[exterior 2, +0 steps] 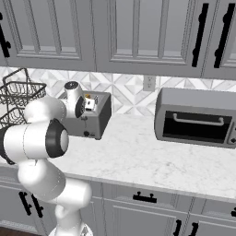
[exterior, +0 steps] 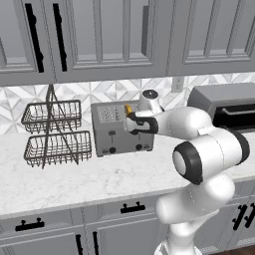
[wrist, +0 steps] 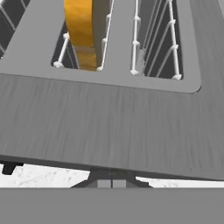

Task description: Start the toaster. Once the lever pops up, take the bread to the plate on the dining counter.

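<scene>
Your tool (wrist: 112, 183) was pressed together and empty, just over the toaster's (exterior: 122, 128) front edge. The bread (wrist: 82, 33) sat in a slot. Had the tool slipped off the lever, toasting wouldn't have started.

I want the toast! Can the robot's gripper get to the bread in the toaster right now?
Probably yes: the gripper hangs shut over the toaster, the bread stands uncovered in its slot; it must open first.
</scene>
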Tool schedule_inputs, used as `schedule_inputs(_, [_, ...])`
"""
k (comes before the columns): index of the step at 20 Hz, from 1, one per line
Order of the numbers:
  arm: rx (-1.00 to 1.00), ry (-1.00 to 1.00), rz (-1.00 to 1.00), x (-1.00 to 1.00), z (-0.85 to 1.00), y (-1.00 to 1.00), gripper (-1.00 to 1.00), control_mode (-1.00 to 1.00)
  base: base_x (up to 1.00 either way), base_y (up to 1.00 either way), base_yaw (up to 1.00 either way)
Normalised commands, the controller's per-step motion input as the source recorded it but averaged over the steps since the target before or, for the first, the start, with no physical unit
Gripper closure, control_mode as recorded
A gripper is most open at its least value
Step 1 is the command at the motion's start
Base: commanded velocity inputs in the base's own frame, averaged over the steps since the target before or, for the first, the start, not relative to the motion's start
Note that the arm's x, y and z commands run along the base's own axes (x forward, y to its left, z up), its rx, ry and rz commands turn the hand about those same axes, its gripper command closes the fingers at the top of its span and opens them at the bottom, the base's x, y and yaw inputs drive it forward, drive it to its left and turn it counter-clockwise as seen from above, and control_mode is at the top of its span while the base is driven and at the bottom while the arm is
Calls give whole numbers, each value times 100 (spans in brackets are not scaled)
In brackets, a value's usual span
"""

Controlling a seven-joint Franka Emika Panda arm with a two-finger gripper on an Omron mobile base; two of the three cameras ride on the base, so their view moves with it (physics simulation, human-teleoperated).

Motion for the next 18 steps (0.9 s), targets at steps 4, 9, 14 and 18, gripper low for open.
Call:
schedule_inputs(4, [0,0,0,3,-14,0,100,-100,0,0,0])
schedule_inputs(9, [0,6,-1,0,-43,0,100,-100,0,0,0])
schedule_inputs(14, [0,9,-3,-6,-58,0,100,-100,0,0,0])
schedule_inputs(18, [0,10,-4,-5,-54,0,100,-100,0,0,0])
